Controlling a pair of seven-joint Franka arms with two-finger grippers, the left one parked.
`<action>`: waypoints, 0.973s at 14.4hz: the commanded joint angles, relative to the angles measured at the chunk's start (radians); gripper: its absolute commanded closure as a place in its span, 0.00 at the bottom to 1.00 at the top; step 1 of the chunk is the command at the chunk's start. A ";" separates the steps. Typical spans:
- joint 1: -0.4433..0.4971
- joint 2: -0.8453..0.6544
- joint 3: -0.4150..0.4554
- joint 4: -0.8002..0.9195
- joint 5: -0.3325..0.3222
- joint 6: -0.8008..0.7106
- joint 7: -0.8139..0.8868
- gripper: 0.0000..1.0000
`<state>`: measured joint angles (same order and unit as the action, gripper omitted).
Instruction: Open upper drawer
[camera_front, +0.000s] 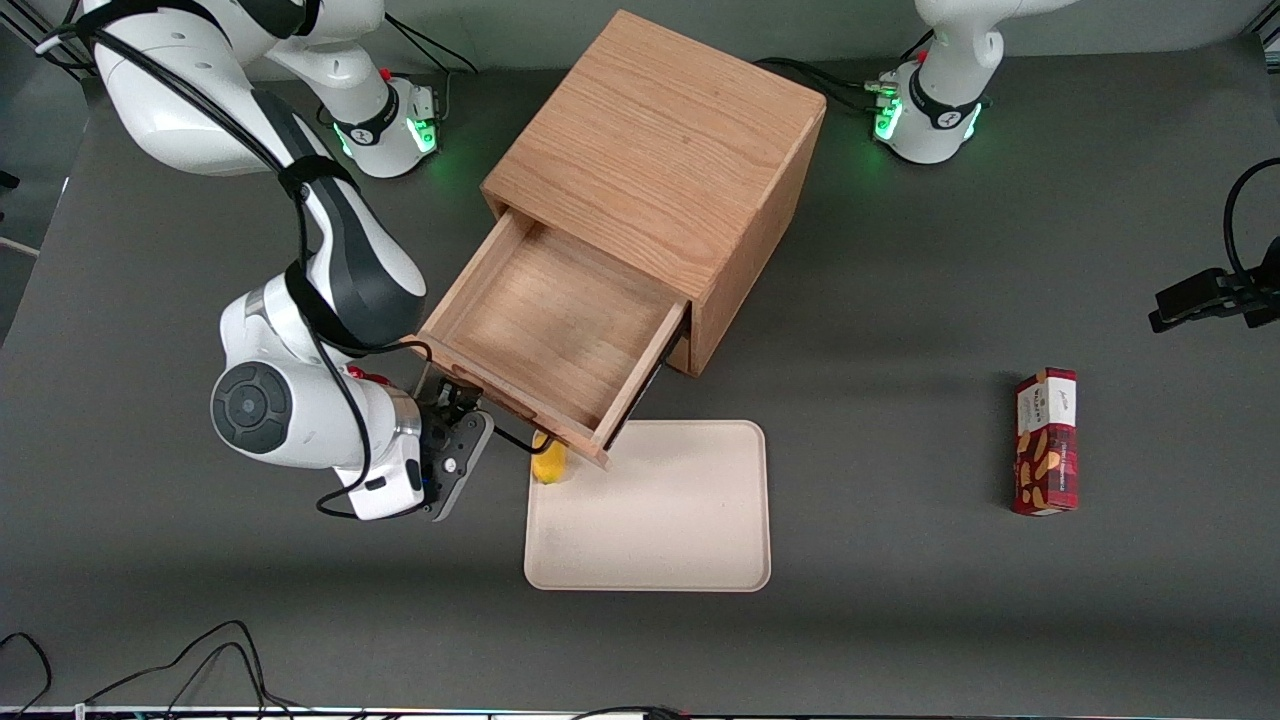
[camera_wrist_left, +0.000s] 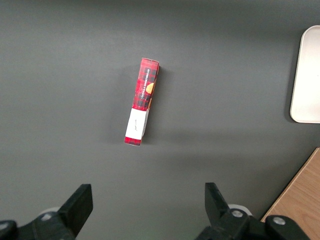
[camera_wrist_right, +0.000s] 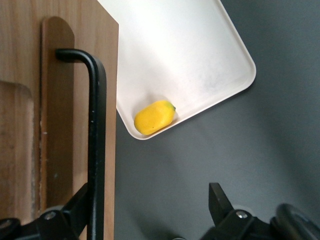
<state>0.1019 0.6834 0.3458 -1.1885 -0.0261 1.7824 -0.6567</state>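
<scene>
At the front of the cabinet (camera_front: 655, 180), the upper drawer (camera_front: 545, 330) stands pulled well out, its front edge hanging over the near corner of the cream tray (camera_front: 680, 530). I have the gripper (camera_wrist_right: 150, 210) at the drawer face with its fingers spread wide; one finger (camera_wrist_right: 82, 202) sits against the black wire handle (camera_wrist_right: 96, 140), the other is apart from it, so nothing is clamped. I judge the pull essentially done. A small yellow fruit (camera_wrist_right: 154, 117) lies in the tray's corner under the drawer front.
</scene>
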 joint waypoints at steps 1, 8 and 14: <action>0.016 0.050 -0.007 0.085 -0.023 -0.029 -0.018 0.00; 0.016 0.097 -0.008 0.153 -0.024 -0.028 -0.018 0.00; 0.015 0.099 -0.045 0.170 -0.023 -0.028 -0.034 0.00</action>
<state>0.1059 0.7576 0.3338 -1.0822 -0.0264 1.7704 -0.6569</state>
